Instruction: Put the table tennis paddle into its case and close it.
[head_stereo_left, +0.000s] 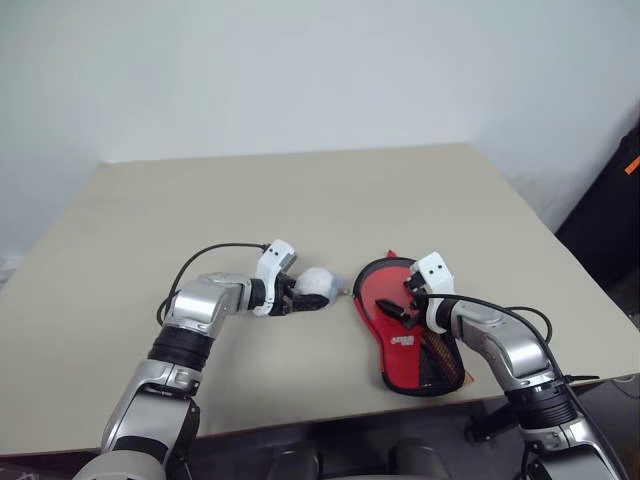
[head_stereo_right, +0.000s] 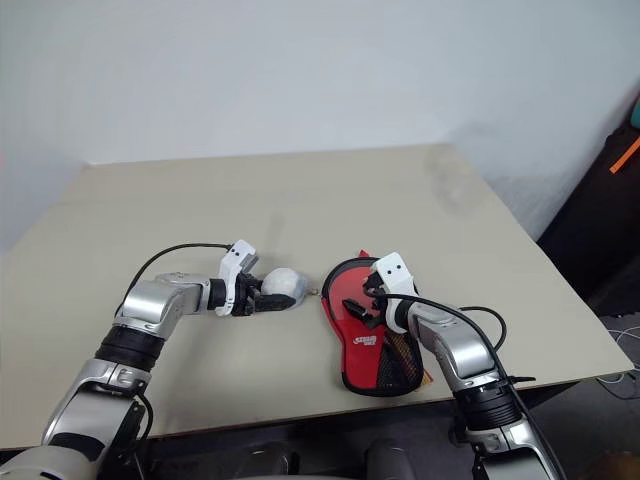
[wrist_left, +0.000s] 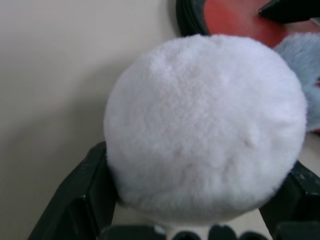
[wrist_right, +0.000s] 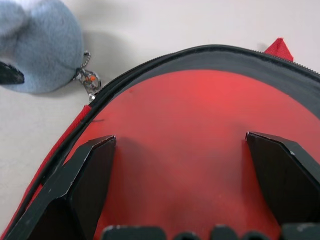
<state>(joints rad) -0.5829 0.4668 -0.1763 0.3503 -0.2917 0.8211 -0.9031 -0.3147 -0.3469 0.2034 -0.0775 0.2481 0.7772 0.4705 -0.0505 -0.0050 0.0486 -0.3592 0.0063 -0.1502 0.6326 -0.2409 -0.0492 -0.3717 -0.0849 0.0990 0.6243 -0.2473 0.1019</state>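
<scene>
Case (head_stereo_left: 405, 330) on table (head_stereo_left: 300, 200), L tool (wrist_left: 200, 220) gripping white pom-pom (wrist_left: 205, 130), R wrist: R tool (wrist_right: 180, 150) wide over red paddle (wrist_right: 190, 145).

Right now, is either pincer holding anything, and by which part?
The left pincer grips the fluffy white pompom chained to the case's zipper, around its sides. The right pincer holds nothing.

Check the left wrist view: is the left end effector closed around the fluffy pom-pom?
Yes, the white pom-pom sits between the left end effector's black fingers, which press against both of its sides.
</scene>
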